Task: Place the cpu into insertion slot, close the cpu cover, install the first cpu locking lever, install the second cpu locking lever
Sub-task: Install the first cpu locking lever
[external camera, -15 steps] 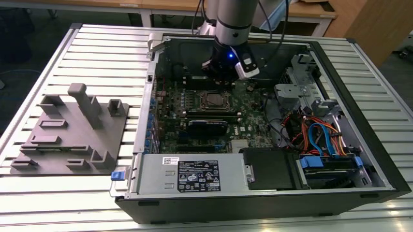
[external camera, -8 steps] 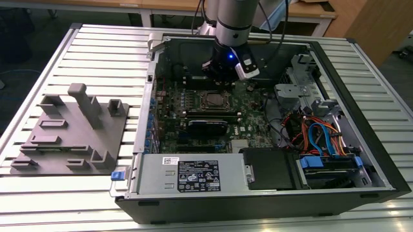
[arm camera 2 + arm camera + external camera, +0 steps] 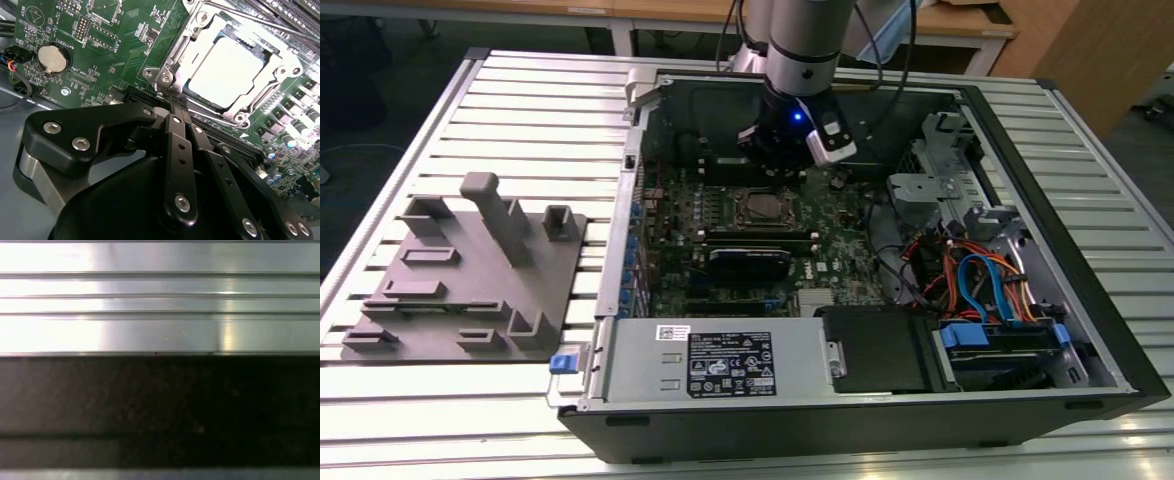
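Gripper (image 3: 170, 97) first: my two black fingers were pressed together with nothing between them, and their tips sat right at one corner of the cpu cover (image 3: 176, 56) in the second wrist view. In the exterior view my gripper (image 3: 781, 165) hung low inside the open computer case (image 3: 1094, 330), just beyond the insertion slot (image 3: 761, 207) on the green board (image 3: 834, 265).

I could see that the cpu (image 3: 227, 70) was already lying in its slot. It looked like a flat, shiny square, very bright where the light hit it. The cover was a thin silver frame with a big square window, and it lay flat down around the chip, so I judged that step was done too.

A thin silver locking lever (image 3: 260, 22) ran along the far side of the cover. I could not tell if it was hooked in place or only lying there. I could not make out the other lever near my fingertips. So I thought the chip and cover parts were finished, and the lever work was under way or still to do.

A grey holder tray (image 3: 467, 270) sat on the table (image 3: 400, 420), close beside the case.
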Motion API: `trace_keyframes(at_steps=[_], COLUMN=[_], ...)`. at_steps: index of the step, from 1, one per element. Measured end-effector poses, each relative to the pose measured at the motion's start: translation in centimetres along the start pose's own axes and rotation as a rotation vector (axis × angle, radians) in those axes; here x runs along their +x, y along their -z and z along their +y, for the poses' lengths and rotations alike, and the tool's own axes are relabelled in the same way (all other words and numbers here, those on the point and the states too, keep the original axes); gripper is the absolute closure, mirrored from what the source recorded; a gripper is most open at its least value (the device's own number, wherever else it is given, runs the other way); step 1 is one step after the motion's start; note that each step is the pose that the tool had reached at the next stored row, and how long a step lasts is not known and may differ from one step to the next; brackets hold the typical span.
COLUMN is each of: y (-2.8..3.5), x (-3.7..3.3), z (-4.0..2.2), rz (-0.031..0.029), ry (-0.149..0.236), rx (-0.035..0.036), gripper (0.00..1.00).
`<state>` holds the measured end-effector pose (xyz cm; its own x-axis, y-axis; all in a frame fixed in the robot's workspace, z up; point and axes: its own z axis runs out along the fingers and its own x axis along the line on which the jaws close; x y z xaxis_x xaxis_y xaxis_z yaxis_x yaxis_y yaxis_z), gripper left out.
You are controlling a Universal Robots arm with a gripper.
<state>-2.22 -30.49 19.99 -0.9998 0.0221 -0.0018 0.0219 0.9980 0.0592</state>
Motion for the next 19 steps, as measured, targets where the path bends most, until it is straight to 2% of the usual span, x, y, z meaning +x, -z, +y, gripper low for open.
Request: trace_keyframes(at_steps=[2,4,9,13,16,17,19], y=[0.00,-0.02,-0.20,-0.45,-0.46,-0.46,-0.50], x=[0.00,-0.01,-0.03,-0.07,-0.07,-0.08,-0.09], z=[0.00,0.00,-0.04,-0.03,-0.04,-0.03,-0.01], rz=[0.0000,-0.0001,0.0000,-0.0002,-0.0003,-0.0003,-0.0007], ry=[0.000,0.000,0.000,0.000,0.000,0.000,0.000], rx=[0.0005,0.0039,0.0205,0.0238,0.0231,0.0210,0.0120], gripper=[0.89,0.89,0.89,0.89,0.89,0.89,0.89])
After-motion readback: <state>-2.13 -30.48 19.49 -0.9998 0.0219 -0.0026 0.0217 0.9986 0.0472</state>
